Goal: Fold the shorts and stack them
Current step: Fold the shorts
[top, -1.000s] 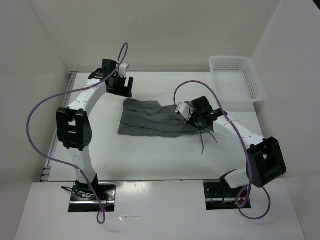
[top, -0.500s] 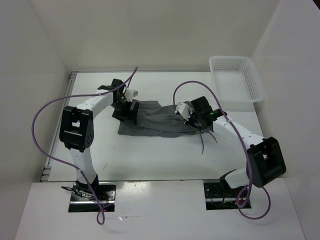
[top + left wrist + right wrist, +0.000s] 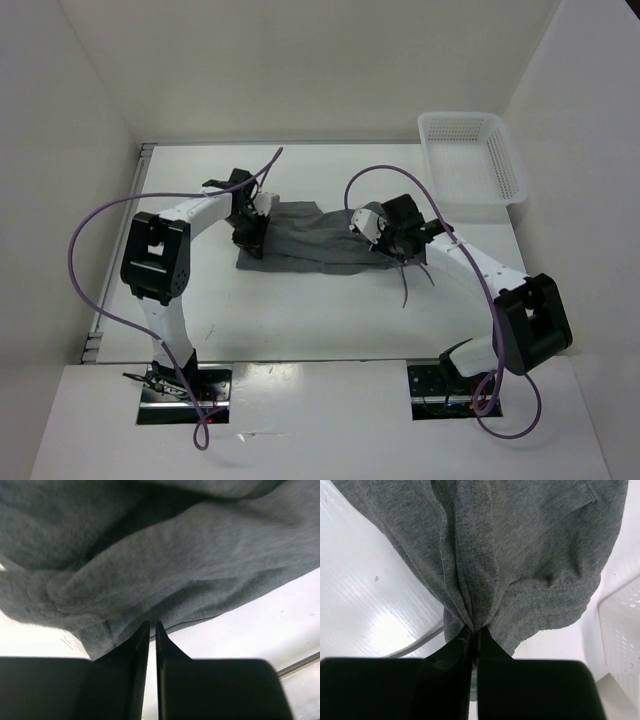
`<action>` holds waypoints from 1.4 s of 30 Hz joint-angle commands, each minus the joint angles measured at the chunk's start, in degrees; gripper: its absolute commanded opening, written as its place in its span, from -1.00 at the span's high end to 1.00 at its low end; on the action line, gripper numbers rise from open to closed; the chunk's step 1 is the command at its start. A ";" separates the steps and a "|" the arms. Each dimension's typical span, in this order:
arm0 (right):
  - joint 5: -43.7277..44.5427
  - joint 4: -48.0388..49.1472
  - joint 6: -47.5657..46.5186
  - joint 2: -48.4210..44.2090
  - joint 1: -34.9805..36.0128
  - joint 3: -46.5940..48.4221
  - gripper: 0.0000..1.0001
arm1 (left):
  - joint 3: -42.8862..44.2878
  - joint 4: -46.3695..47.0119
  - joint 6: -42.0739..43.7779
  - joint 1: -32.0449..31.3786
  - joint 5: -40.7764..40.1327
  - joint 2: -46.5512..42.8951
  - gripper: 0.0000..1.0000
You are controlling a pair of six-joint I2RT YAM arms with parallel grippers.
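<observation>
The white table [image 3: 300, 310] carries the grey shorts [image 3: 305, 240] lying across its middle, their thin drawstring [image 3: 406, 290] trailing toward the near edge, and a white mesh basket [image 3: 465, 165] at the far right corner.

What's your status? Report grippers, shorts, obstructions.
Both shut: left gripper empty, above the left part of the shorts, right gripper on bunched fabric at the right end. Garment lies on the table. Nothing in the way; white mesh basket stands apart, far right.

Plain grey shorts [image 3: 305, 238], white mesh basket [image 3: 460, 117], white table [image 3: 300, 300].
</observation>
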 commanded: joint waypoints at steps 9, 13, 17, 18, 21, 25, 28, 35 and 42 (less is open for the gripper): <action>1.14 2.78 -1.69 -3.32 0.74 -2.08 1.00 | -5.96 -0.08 0.25 0.07 -5.25 -10.24 0.73; 0.00 2.78 -1.16 -4.55 1.26 -2.61 1.00 | -7.19 -0.08 0.25 0.07 -6.74 -12.19 0.71; 0.00 2.78 -1.16 -5.17 1.27 -3.14 0.94 | -6.06 -0.08 0.25 0.07 -6.66 -13.42 0.57; 0.00 2.78 -1.16 -5.17 1.27 -3.14 0.94 | -5.10 -0.08 0.25 0.07 -5.35 -13.42 0.38; 0.00 2.78 -1.16 -5.17 1.27 -3.14 0.94 | -1.41 1.32 0.25 0.07 -4.10 -12.81 -0.18; 0.00 2.78 -1.16 -5.17 1.27 -3.14 0.91 | 2.55 3.16 0.25 0.07 -5.50 -8.16 -0.49; 0.00 2.25 -1.16 -5.17 1.27 -3.14 0.91 | 4.31 4.14 0.25 0.60 -6.04 -5.25 -0.58; 0.00 2.25 -1.69 -4.64 1.27 -3.14 0.91 | 8.88 4.05 0.25 1.13 -2.43 1.95 -0.67; -0.52 2.25 -1.69 -4.64 1.27 -3.66 0.91 | 10.21 5.45 0.25 0.60 -1.91 3.63 -0.69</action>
